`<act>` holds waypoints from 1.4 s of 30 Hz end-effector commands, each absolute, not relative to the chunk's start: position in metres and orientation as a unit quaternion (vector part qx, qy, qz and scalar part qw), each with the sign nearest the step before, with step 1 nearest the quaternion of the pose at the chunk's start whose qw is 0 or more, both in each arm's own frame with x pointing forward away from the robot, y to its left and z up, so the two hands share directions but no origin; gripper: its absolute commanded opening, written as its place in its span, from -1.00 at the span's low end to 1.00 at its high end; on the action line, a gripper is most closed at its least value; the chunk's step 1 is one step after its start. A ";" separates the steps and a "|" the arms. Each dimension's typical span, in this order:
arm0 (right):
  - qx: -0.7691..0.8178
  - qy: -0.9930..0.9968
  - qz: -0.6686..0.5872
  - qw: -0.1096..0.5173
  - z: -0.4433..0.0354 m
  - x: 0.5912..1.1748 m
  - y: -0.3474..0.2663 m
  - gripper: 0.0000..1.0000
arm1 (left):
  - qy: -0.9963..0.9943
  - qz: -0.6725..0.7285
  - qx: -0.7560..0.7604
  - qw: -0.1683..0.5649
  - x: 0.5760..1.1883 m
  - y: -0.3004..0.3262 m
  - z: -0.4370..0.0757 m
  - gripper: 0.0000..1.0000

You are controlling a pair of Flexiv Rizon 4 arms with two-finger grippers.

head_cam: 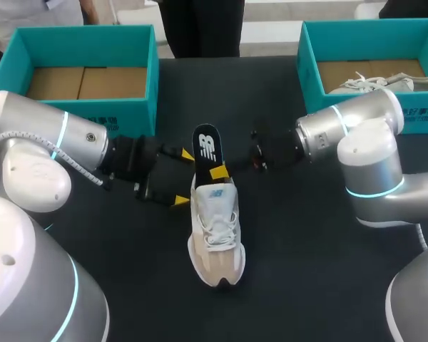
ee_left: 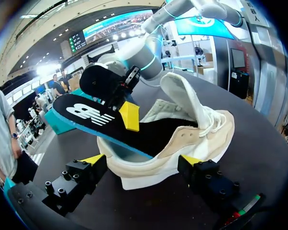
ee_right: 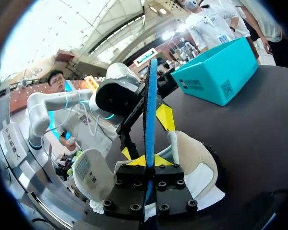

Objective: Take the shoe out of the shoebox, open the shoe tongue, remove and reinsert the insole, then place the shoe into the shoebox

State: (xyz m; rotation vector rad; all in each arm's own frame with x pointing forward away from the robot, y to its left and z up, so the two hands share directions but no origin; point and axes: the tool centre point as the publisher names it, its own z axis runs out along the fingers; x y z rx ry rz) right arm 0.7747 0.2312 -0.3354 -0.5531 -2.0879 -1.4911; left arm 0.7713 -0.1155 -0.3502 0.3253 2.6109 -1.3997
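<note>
A beige and white shoe (head_cam: 215, 231) lies mid-table, toe toward the near edge. A black insole (head_cam: 205, 146) with a blue underside rises out of its heel opening, its front end still inside the shoe (ee_left: 192, 139). My right gripper (head_cam: 218, 172) is shut on the insole (ee_right: 150, 96), which stands edge-on between the fingers of my right gripper (ee_right: 149, 160). My left gripper (head_cam: 184, 178) stands open beside the shoe's heel. In the left wrist view the heel lies between the wide-spread fingers of my left gripper (ee_left: 143, 160), with the insole (ee_left: 96, 115) above and the tongue (ee_left: 182, 93) lifted.
A teal shoebox (head_cam: 146, 71) with a bare cardboard floor stands at the back left. A second teal shoebox (head_cam: 308, 68) at the back right holds another pale shoe (head_cam: 374, 82). The table (head_cam: 307, 285) is black.
</note>
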 end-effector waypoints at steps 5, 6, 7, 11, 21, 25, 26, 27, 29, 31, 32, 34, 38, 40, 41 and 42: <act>-0.224 -0.763 -0.537 0.282 -0.350 0.752 0.235 -1.00 | 0.874 -0.467 0.109 0.081 0.771 -0.116 -0.350 1.00; -0.228 -0.762 -0.535 0.285 -0.351 0.748 0.236 -1.00 | 0.874 -0.467 0.109 0.081 0.771 -0.116 -0.350 1.00; -0.230 -0.761 -0.534 0.286 -0.352 0.746 0.236 -1.00 | 0.874 -0.467 0.109 0.081 0.771 -0.116 -0.350 1.00; -0.241 -0.755 -0.536 0.289 -0.356 0.737 0.237 -1.00 | 0.874 -0.467 0.109 0.081 0.771 -0.116 -0.350 1.00; -0.230 -0.767 -0.539 0.260 -0.343 0.756 0.238 -0.59 | 0.874 -0.467 0.109 0.081 0.771 -0.116 -0.350 1.00; -0.218 -0.772 -0.536 0.262 -0.341 0.766 0.241 -0.58 | 0.874 -0.467 0.109 0.081 0.771 -0.116 -0.350 1.00; -0.215 -0.772 -0.537 0.262 -0.341 0.768 0.243 -0.59 | 0.874 -0.467 0.109 0.081 0.771 -0.116 -0.350 1.00; -0.213 -0.773 -0.537 0.264 -0.342 0.770 0.243 -0.60 | 0.874 -0.467 0.109 0.081 0.771 -0.116 -0.350 1.00; -0.211 -0.773 -0.537 0.264 -0.342 0.771 0.245 -0.63 | 0.874 -0.467 0.109 0.081 0.771 -0.116 -0.350 1.00; -0.209 -0.773 -0.536 0.266 -0.342 0.772 0.245 -0.71 | 0.874 -0.467 0.109 0.081 0.771 -0.116 -0.350 1.00; -0.208 -0.774 -0.535 0.268 -0.343 0.772 0.245 -0.83 | 0.874 -0.467 0.109 0.081 0.771 -0.116 -0.350 1.00; -0.211 -0.775 -0.528 0.276 -0.345 0.769 0.244 -1.00 | 0.874 -0.467 0.109 0.081 0.771 -0.116 -0.350 1.00; -0.223 -0.773 -0.520 0.287 -0.350 0.757 0.242 -1.00 | 0.874 -0.467 0.109 0.081 0.771 -0.116 -0.350 1.00; -0.230 -0.770 -0.518 0.294 -0.353 0.750 0.242 -1.00 | 0.874 -0.467 0.109 0.081 0.771 -0.116 -0.350 1.00; -0.233 -0.768 -0.517 0.296 -0.354 0.746 0.241 -1.00 | 0.874 -0.467 0.109 0.081 0.771 -0.116 -0.350 1.00; -0.237 -0.768 -0.516 0.298 -0.356 0.743 0.241 -1.00 | 0.874 -0.467 0.109 0.081 0.771 -0.116 -0.350 1.00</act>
